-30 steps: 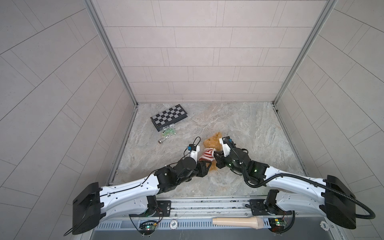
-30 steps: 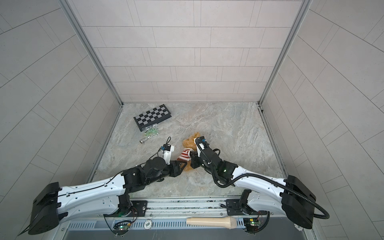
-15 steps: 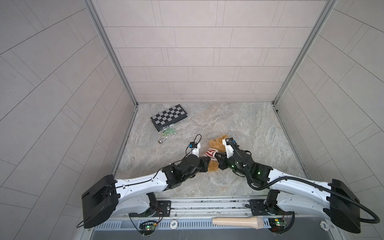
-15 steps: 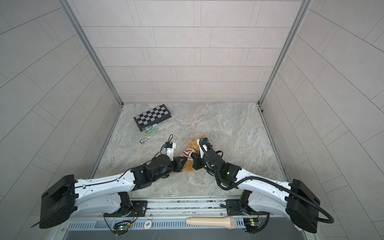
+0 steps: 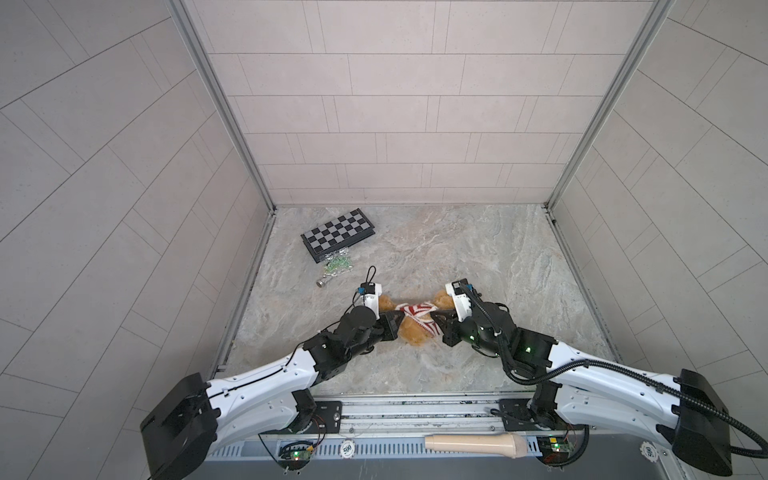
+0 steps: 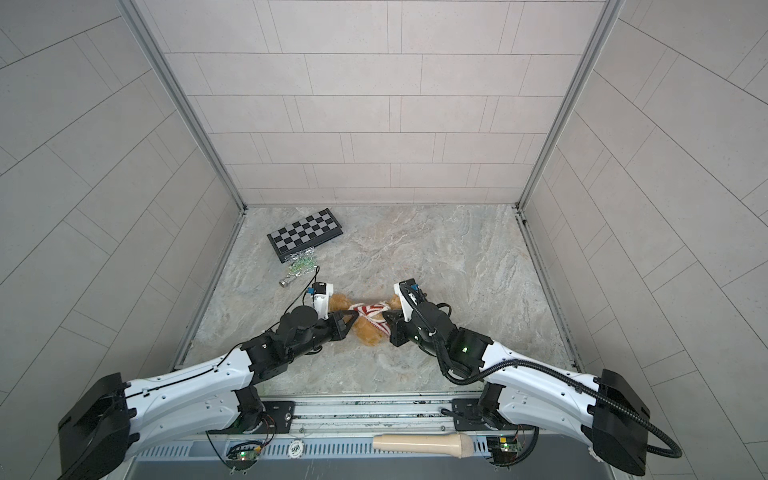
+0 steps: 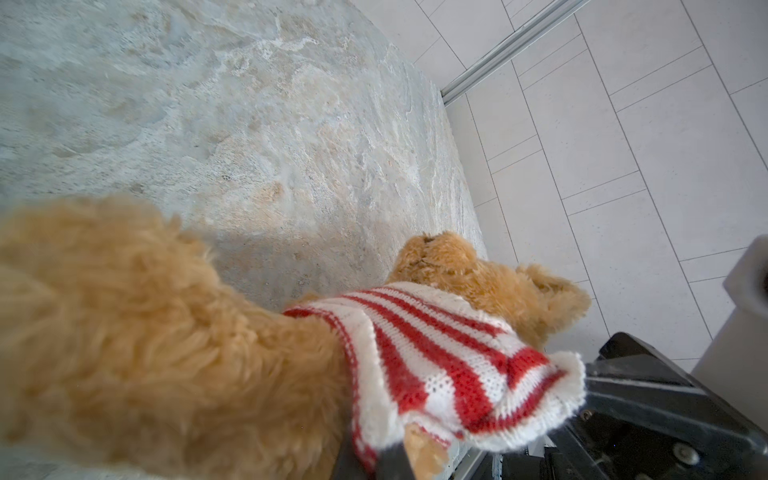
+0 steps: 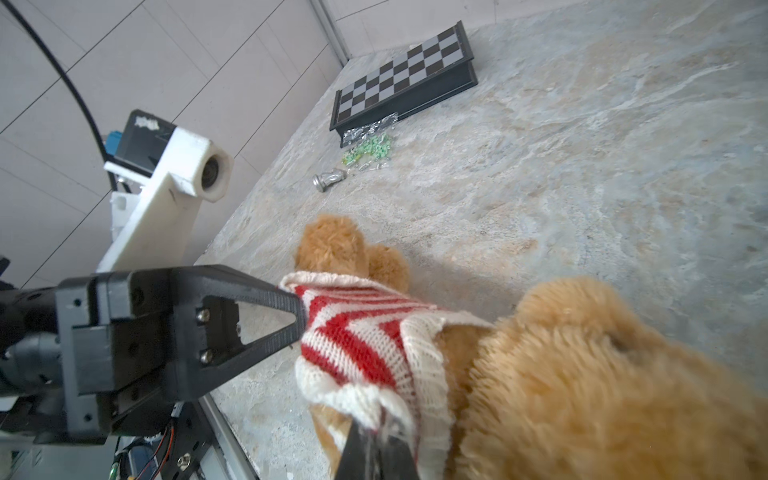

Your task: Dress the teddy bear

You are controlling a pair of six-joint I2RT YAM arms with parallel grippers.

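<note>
where its two fingers come together to a point, the left hand (image 5: 401, 321) is pressed shut on one edge of the red-and-white striped sweater (image 5: 417, 309), and the knit cloth bunches a little at the grip. facing it from the other side, the right hand (image 5: 432, 321) is also closed, and it pinches the white hem of the same sweater. between the two hands the sweater is pulled out in a band. it sits around the middle of the teddy bear (image 5: 413, 337), whose golden-tan fur shows on both sides of the cloth and below it toward the front edge. the bear is in the front middle part of the marble-patterned table (image 5: 478, 257), just between the two hands; i cannot tell if it rests fully on the table or is raised a little. well apart from it, near the back left corner, a folded chessboard (image 5: 338, 235) lies flat. beside the board is a small clear bag with green pieces (image 5: 337, 264), and just beside that one silver piece (image 5: 322, 282) lies on its side.
</note>
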